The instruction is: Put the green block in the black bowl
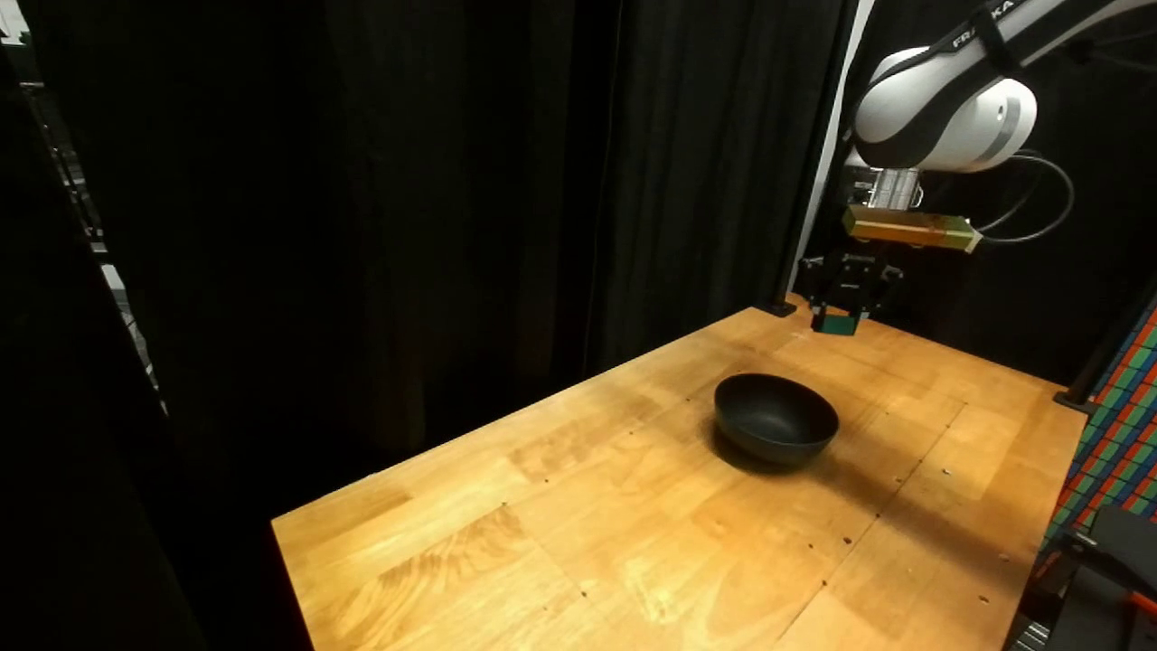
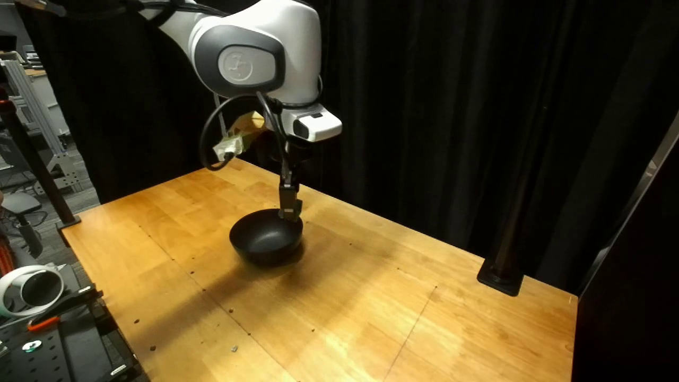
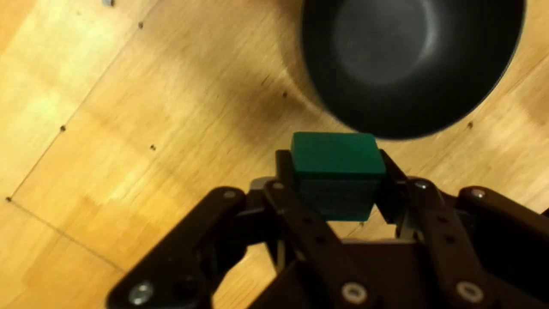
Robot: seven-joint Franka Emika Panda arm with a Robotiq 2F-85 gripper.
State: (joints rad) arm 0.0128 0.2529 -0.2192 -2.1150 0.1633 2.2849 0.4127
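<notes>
The green block (image 3: 338, 152) is held between both fingertips of my gripper (image 3: 336, 182) in the wrist view. In an exterior view the green block (image 1: 839, 325) shows between the fingers of the gripper (image 1: 841, 312), raised above the table. The black bowl (image 1: 776, 418) stands upright on the table and its visible inside is bare. In the wrist view the bowl (image 3: 411, 103) lies just past the block, up and to the right. In an exterior view the gripper (image 2: 290, 212) overlaps the far rim of the bowl (image 2: 265, 239); the block is hard to make out there.
The wooden table (image 1: 633, 542) carries the bowl. A small grey bit (image 2: 234, 348) lies near its edge. Black posts stand at the table's edges, one with its base (image 2: 500, 276) on the tabletop. Black curtains hang behind. A black cart (image 2: 63, 339) with items stands beside the table.
</notes>
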